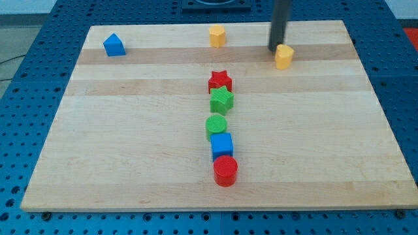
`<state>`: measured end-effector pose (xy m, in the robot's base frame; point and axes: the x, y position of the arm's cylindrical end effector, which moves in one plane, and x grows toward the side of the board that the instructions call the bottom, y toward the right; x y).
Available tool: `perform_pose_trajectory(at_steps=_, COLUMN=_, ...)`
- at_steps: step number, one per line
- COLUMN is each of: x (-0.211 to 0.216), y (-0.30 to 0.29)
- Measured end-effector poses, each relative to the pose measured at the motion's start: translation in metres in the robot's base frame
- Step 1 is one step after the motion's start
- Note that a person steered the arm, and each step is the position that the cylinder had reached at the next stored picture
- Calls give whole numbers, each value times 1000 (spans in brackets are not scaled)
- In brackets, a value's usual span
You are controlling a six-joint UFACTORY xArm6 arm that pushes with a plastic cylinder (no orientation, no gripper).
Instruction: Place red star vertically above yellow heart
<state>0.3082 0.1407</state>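
Observation:
The red star [220, 80] lies near the board's middle, touching the green star [222, 100] just below it. The yellow heart [283, 57] sits at the view's upper right, well right of and above the red star. My tip [275, 49] is at the heart's upper left edge, touching or nearly touching it. The rod rises out of the view's top.
A yellow hexagon block [217, 36] sits at the top centre and a blue house-shaped block [114, 46] at the top left. Below the green star run a green cylinder [216, 125], a blue cube [222, 144] and a red cylinder [225, 170]. All lie on the wooden board [98, 150].

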Motion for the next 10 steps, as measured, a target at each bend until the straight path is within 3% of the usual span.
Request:
perform_pose_trajectory(at_steps=1, x=81, y=3)
perform_pose_trajectory(at_steps=2, x=45, y=-24)
perform_pose_trajectory(at_steps=3, x=25, y=-91)
perform_pose_trajectory(at_steps=5, x=38, y=-216)
perform_pose_trajectory(at_steps=6, x=89, y=-211)
perform_pose_trajectory(at_steps=7, x=102, y=-174)
perform_pose_trajectory(at_steps=9, x=57, y=-92)
perform_pose_trajectory(at_steps=10, x=20, y=-80)
